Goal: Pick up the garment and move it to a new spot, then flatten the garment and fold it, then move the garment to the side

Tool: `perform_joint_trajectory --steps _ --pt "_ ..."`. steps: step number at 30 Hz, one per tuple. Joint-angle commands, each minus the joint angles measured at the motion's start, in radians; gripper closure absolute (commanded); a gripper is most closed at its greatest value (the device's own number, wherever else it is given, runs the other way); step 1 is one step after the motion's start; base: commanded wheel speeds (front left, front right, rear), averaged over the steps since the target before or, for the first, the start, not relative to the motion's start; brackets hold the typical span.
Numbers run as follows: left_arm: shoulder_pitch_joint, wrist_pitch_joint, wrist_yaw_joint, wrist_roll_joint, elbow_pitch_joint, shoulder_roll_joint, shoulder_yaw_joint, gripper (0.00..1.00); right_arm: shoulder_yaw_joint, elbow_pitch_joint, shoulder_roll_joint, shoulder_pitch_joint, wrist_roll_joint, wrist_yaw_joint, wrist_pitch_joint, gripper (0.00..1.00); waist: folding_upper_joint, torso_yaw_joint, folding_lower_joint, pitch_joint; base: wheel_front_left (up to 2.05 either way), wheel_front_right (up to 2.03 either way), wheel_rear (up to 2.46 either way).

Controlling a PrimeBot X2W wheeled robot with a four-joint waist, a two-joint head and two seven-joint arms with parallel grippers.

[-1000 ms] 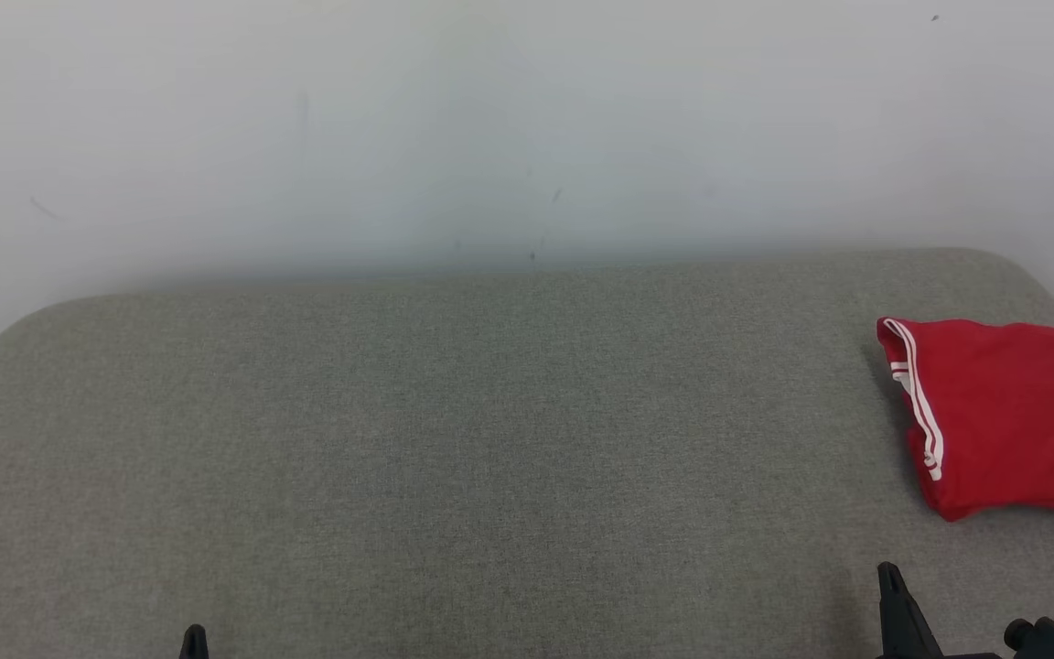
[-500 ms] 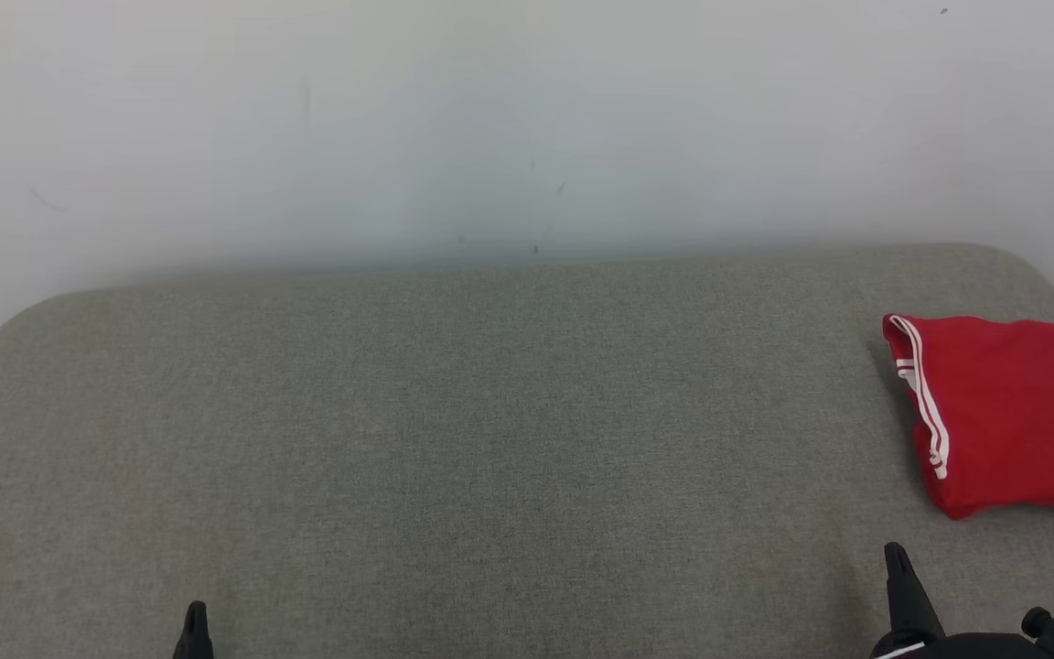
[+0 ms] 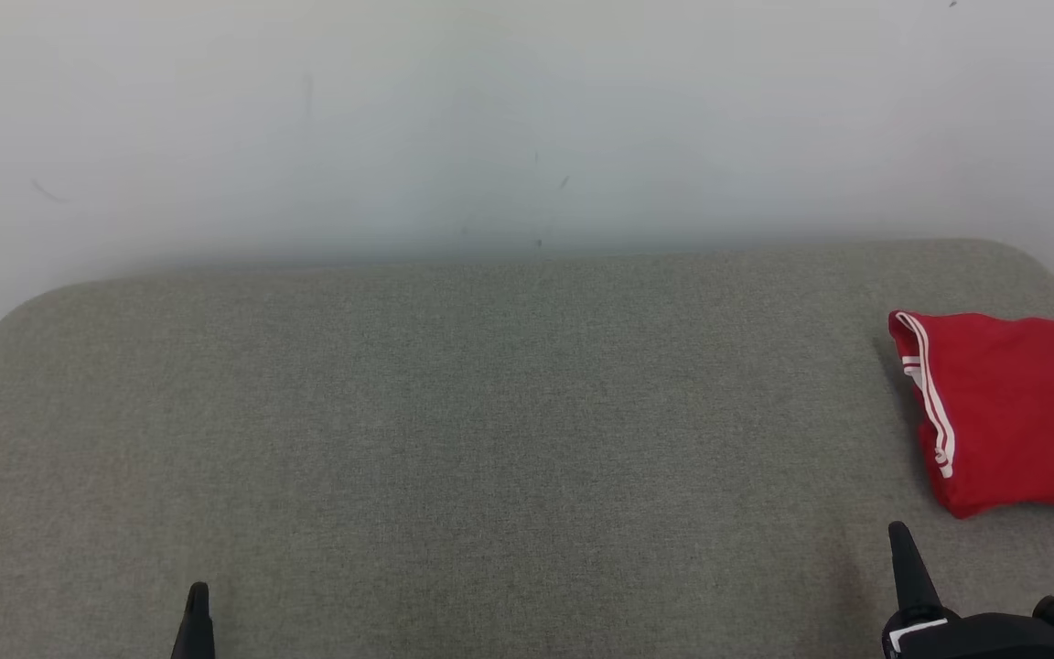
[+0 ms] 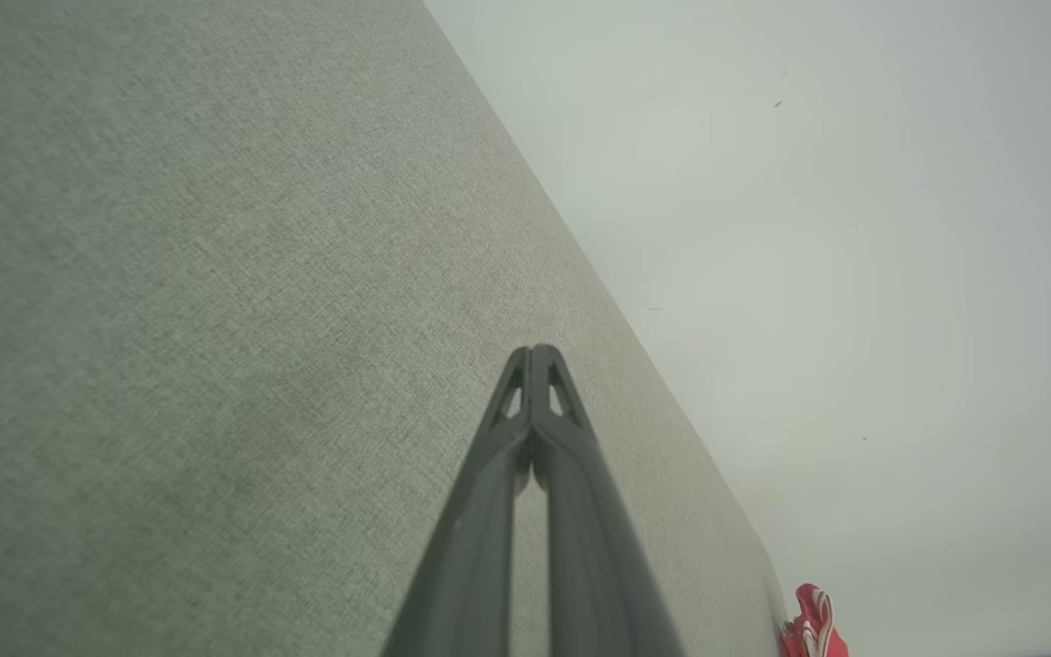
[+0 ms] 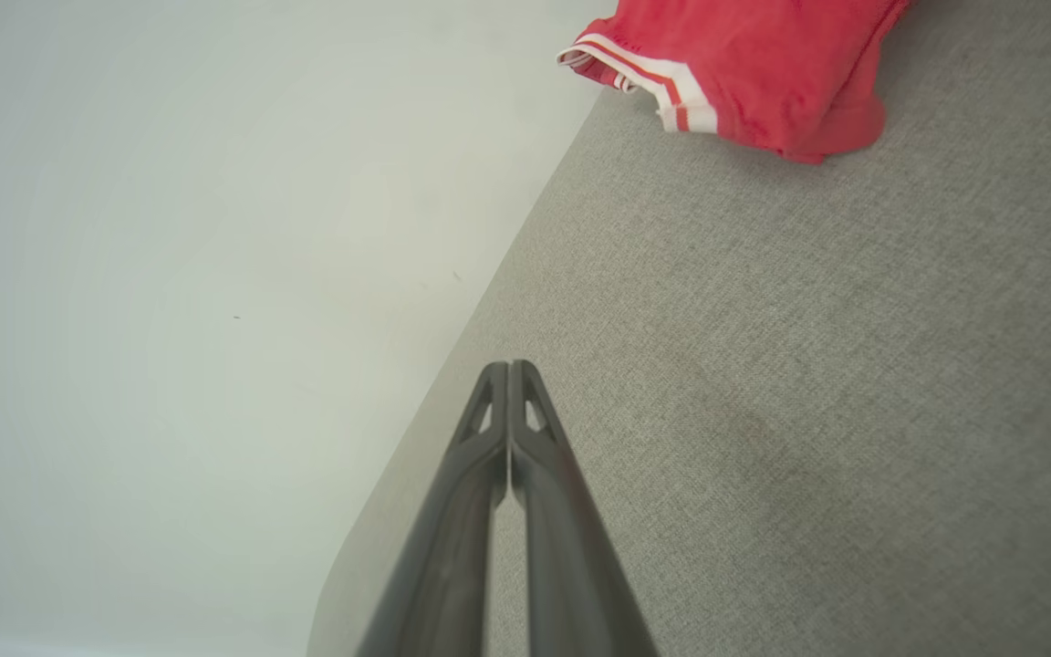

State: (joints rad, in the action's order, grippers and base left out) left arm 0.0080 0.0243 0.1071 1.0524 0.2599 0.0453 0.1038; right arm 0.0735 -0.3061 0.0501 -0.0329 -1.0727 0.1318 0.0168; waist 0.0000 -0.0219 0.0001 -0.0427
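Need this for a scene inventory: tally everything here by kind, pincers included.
Red cloth garment with white stripes: 1
Grey fabric-covered surface: 1
Dark two-fingered pincers: 2, left pincer and right pincer
Total: 4

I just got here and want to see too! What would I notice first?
First the bright red garment with white stripes, lying at the far right of the grey padded surface. Next, the left claw and right claw, both shut and empty, poke up from the bottom edge.

The garment (image 3: 1021, 412) is soft red cloth, the padded surface (image 3: 490, 439) coarse grey weave, the wall (image 3: 490, 119) smooth and matt.
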Motion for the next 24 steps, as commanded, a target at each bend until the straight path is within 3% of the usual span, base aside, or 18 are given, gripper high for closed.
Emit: perform_joint_trajectory --steps 1,24 --pt "-0.027 -0.008 0.008 0.032 -0.013 0.005 0.003 1.0 0.005 0.013 0.001 -0.02 -0.031 -0.001 -0.008 1.0 0.0 0.001 -0.0001 0.001 0.0 0.0 0.0" --pt "-0.067 -0.062 0.016 0.25 -0.014 0.006 0.007 1.0 0.021 0.035 0.001 -0.046 -0.242 -0.001 -0.06 1.0 0.0 0.008 -0.0001 0.017 0.0 0.0 0.0"
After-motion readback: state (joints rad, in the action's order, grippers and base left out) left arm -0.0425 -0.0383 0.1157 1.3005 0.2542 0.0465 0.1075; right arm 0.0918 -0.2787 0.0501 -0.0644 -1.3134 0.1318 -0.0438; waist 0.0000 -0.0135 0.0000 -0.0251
